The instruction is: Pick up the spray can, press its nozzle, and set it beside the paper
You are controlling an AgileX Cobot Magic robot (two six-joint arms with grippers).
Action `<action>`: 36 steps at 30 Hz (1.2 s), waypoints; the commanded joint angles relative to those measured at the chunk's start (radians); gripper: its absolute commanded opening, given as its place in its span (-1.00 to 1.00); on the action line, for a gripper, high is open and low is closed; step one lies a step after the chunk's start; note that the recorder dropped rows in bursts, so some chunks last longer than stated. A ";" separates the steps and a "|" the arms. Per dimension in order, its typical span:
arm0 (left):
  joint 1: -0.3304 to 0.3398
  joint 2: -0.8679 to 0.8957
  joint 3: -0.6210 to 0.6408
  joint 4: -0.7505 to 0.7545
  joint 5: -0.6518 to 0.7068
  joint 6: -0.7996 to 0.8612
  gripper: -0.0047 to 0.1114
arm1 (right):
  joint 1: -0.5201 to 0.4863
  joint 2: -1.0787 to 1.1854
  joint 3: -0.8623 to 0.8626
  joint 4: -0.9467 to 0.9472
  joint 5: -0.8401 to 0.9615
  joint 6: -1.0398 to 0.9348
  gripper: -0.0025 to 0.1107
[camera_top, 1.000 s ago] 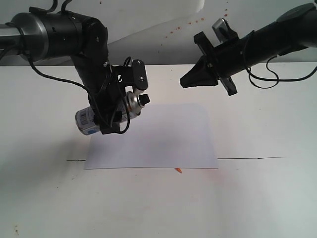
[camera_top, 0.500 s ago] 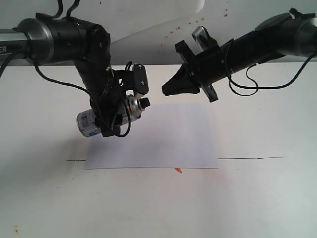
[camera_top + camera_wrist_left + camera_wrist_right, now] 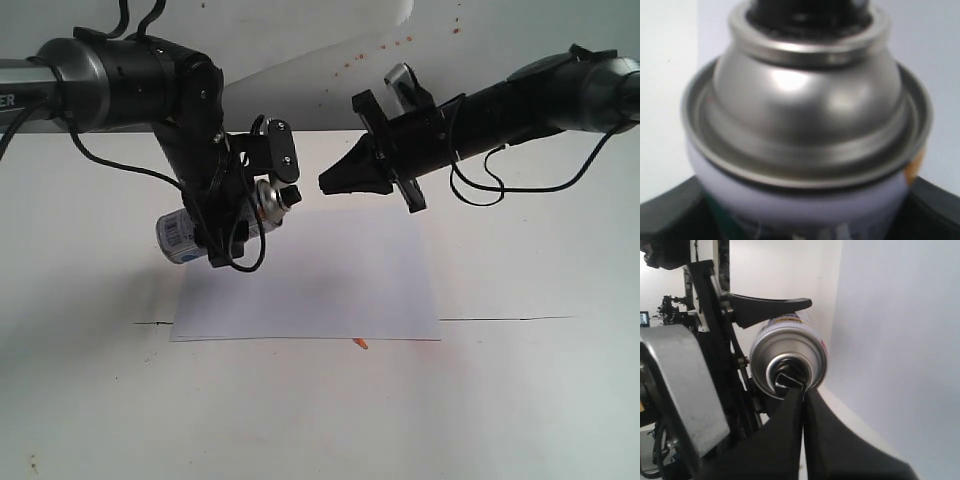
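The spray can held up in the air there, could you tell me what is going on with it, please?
The left gripper holds the spray can sideways in the air near the left edge of the paper. Its nozzle faces the right gripper, which is shut and points its tip at it. They do not touch yet. The can is not yet set down.

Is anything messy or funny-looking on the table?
A tiny orange fleck lies just off the paper's near edge, and reddish specks dot the back wall. The spray can isn't spilled; the left gripper holds it sideways in the air.
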 commanded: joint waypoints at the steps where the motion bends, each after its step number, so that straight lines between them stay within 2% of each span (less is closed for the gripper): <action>1: -0.005 -0.013 -0.013 0.013 -0.029 -0.027 -0.92 | 0.001 -0.001 -0.005 0.022 0.005 -0.022 -0.96; 36: -0.012 -0.013 -0.013 -0.046 -0.035 -0.015 -0.92 | 0.074 0.019 -0.005 0.048 0.005 -0.036 -0.96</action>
